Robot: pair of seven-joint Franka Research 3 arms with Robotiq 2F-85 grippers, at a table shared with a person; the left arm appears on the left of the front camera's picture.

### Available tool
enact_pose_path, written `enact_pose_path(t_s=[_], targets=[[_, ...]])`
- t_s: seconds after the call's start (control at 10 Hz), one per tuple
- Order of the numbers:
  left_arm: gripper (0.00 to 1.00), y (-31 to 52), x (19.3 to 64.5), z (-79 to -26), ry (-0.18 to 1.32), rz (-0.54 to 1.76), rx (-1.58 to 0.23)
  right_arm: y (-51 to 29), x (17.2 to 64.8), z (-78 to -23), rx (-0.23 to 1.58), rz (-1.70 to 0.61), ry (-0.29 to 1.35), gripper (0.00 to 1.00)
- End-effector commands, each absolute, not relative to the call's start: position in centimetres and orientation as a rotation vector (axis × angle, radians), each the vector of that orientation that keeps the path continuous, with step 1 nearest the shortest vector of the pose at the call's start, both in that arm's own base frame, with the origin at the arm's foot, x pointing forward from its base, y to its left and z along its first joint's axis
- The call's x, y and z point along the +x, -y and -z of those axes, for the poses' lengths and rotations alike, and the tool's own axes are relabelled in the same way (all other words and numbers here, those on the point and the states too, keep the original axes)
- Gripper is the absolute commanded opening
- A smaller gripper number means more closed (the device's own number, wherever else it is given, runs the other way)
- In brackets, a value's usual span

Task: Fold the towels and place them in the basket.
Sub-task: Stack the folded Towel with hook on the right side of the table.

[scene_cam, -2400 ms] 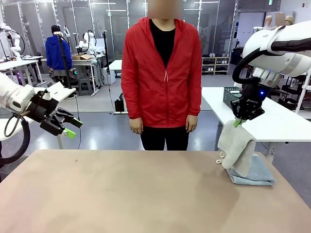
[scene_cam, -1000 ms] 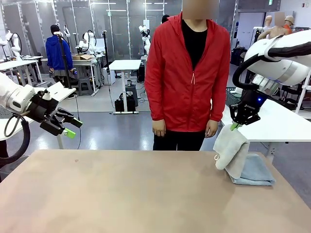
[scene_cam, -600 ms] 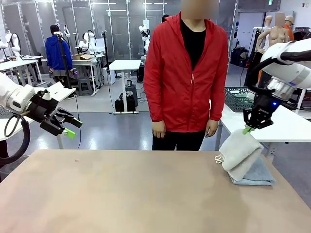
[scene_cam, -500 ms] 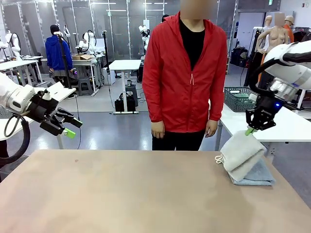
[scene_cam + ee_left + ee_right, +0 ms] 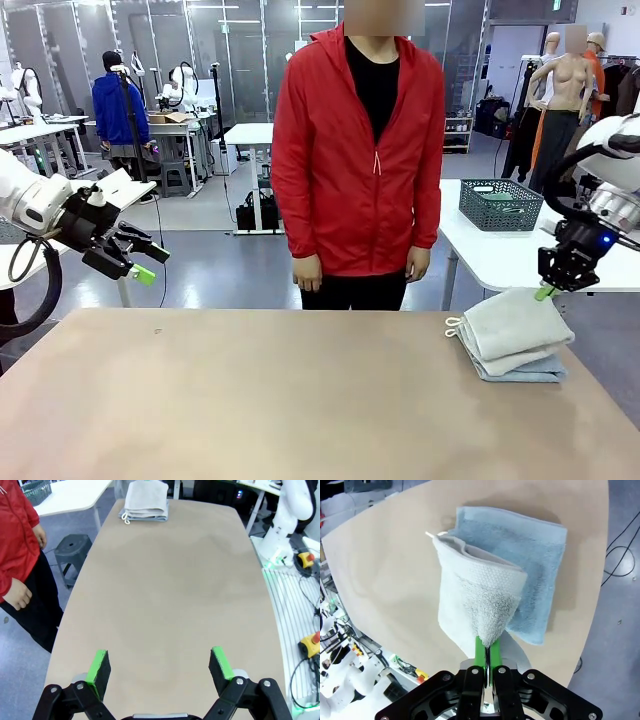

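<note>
Right gripper (image 5: 545, 293) pinches edge of folded cream-white terry towel (image 5: 515, 326) lying atop folded pale blue-grey terry towel (image 5: 532, 550) at table's right end. Left gripper (image 5: 159, 666) hangs wide open. Dark grey lattice basket (image 5: 500, 204) sits on white side table (image 5: 478, 252).

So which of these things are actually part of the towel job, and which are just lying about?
Part of the job:
- cream-white towel, pinched by the right end effector
- blue-grey towel under it

Lying about:
- basket on the far white table
- grey stool
</note>
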State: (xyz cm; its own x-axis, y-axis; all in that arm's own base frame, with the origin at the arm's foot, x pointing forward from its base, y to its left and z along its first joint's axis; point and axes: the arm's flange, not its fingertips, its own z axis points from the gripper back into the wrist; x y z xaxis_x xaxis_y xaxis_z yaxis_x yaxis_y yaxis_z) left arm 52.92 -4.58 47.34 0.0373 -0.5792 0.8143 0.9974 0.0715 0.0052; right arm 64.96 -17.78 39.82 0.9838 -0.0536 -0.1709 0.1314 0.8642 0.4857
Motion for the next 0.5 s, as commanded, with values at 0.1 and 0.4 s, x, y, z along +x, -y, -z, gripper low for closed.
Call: enact_pose_path(t_s=[0.1, 0.4], targets=[[1.00, 4.6, 52.9, -47.4, 0.766, 1.377, -0.705, 20.1, 66.4, -38.8, 0.591, 0.127, -0.182, 0.04], [1.00, 4.6, 52.9, -47.4, 0.766, 1.377, -0.705, 22.1, 66.5, -36.7, 0.662, 0.125, -0.235, 0.04]])
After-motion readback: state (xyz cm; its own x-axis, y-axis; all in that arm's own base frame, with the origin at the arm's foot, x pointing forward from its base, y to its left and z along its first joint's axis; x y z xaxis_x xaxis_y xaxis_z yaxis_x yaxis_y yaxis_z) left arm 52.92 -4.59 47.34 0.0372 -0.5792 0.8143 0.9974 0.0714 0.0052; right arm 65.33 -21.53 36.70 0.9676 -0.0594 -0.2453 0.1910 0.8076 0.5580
